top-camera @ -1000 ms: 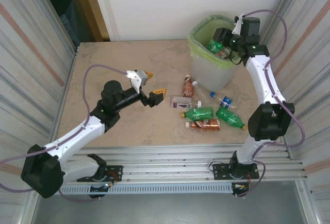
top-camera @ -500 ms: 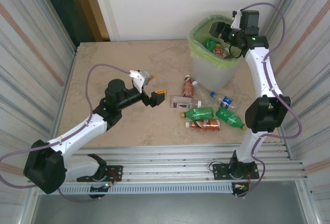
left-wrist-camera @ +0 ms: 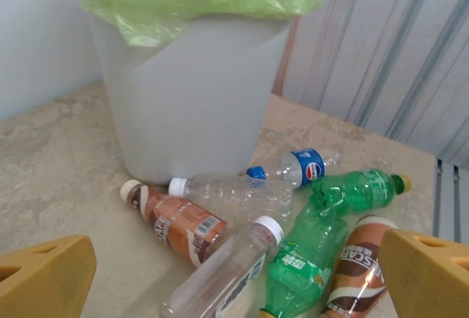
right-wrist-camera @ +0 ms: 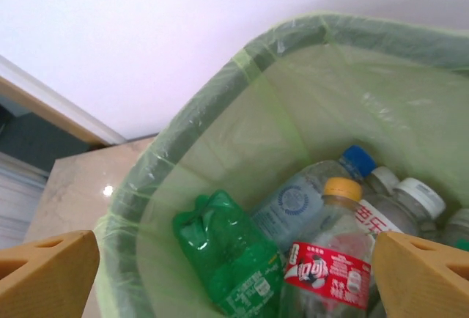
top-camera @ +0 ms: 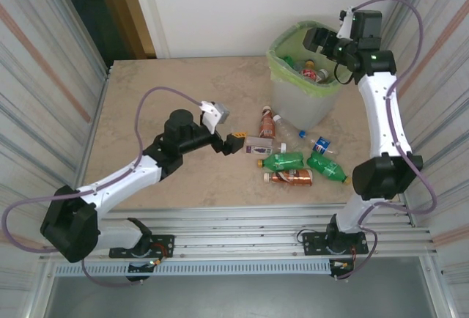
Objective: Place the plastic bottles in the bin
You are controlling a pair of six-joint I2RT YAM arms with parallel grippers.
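Observation:
The bin [top-camera: 277, 60], lined with a green bag, stands at the back right. Several plastic bottles lie in front of it: a brown one [top-camera: 266, 124], a clear white-capped one [top-camera: 258, 144], two green ones [top-camera: 284, 160] and another brown one [top-camera: 292, 177]. My left gripper [top-camera: 227, 130] hangs open just left of them. In the left wrist view it [left-wrist-camera: 234, 278] faces the clear bottle [left-wrist-camera: 220, 281] from a short way off. My right gripper [top-camera: 316, 39] is open over the bin. Below it [right-wrist-camera: 234, 278] a crushed green bottle [right-wrist-camera: 234, 259] lies among other bottles [right-wrist-camera: 330, 267].
A clear blue-labelled bottle [top-camera: 316, 142] and a crushed clear one [left-wrist-camera: 234, 190] lie against the bin's foot [left-wrist-camera: 190, 91]. Striped curtains close in both sides of the table [top-camera: 183, 83], whose left half is bare. Metal rails run along the near edge.
My right gripper opened and let a green bottle fall into the bin, then rose a little. My left arm swung right, closer to the bottles on the table.

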